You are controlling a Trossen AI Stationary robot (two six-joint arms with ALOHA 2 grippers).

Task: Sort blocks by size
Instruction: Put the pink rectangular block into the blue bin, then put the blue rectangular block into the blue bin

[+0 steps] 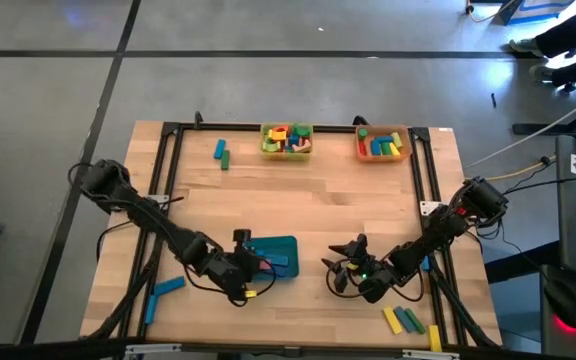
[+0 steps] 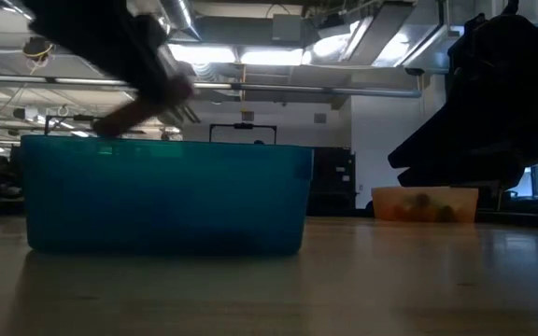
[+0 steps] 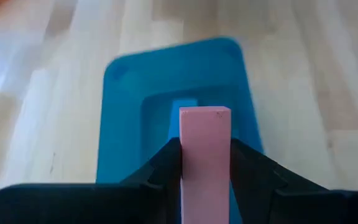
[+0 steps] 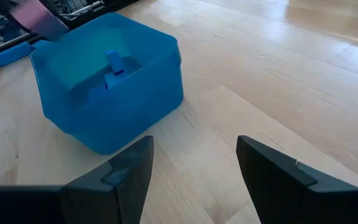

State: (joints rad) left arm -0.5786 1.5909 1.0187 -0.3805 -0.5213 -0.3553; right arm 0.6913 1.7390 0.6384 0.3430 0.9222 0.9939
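While the left gripper hangs over the teal rectangular plastic tray near the front of the wooden table, its jaws are clamped on a long pink block. A blue block already lies inside the tray. The right gripper rests beside the tray, jaws apart and empty. The yellow tray and orange tray of blocks stand at the far edge.
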